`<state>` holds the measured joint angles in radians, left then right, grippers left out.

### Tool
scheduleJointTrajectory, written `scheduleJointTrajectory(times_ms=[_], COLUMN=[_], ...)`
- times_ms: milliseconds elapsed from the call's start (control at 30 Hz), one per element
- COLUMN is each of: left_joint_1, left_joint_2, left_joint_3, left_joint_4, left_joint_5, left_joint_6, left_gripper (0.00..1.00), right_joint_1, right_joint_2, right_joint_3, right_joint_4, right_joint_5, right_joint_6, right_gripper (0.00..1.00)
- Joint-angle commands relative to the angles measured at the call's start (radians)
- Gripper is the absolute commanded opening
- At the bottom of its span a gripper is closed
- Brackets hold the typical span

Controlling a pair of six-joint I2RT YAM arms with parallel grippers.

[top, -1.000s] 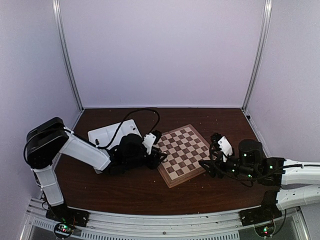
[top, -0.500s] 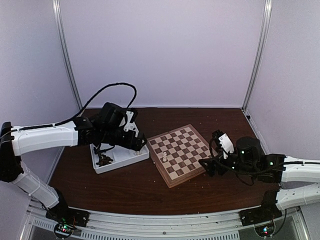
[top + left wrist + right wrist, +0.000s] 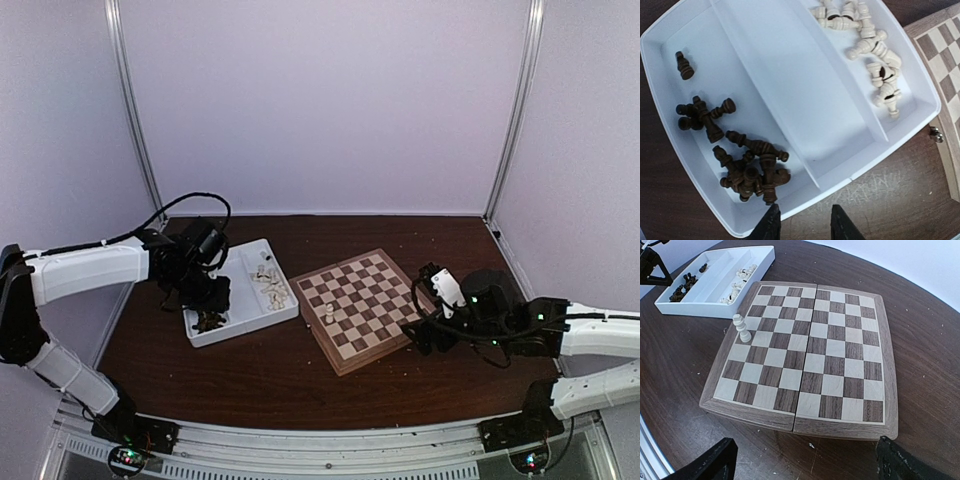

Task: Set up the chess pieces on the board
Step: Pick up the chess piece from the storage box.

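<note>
The board (image 3: 375, 290) lies at the table's middle with one cream chess piece (image 3: 329, 313) standing near its left edge; the right wrist view shows that piece (image 3: 742, 328) upright on the board (image 3: 840, 355). Dark chess pieces (image 3: 752, 172) lie heaped in the left compartment of a white tray (image 3: 790, 65), and cream chess pieces (image 3: 880, 65) lie in its right compartment. My left gripper (image 3: 805, 227) hovers over the tray's near rim beside the dark heap, jaws apart, nothing between them. My right gripper (image 3: 807, 467) is wide open and empty, just off the board's near edge.
From above, the white tray (image 3: 250, 327) sits left of the board, with my left gripper (image 3: 208, 298) over its left front and my right gripper (image 3: 430, 325) at the board's right corner. A metal clasp (image 3: 936, 134) sticks out of the board's side.
My left arm has swung from the board's left edge back over the tray. A cream piece now stands on the board. The right arm has barely moved.
</note>
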<state>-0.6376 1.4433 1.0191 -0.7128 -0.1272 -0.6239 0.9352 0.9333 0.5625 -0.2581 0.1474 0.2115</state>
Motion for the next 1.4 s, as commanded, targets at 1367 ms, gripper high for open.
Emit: scheduleJointTrajectory(times_ms=[1367], left_joint_1=[0.058], left_joint_2=[0.762], left_joint_3=[0.726], left_joint_4=[0.047], left_joint_5=[0.015], left_joint_6=[0.050], left_gripper=[0.24], right_joint_1=[-0.009], right_joint_2=[-0.063], right_joint_3=[0.034], right_joint_4=[-0.076], right_joint_5=[0.013], right_joint_6=[0.011], right_gripper=[0.96])
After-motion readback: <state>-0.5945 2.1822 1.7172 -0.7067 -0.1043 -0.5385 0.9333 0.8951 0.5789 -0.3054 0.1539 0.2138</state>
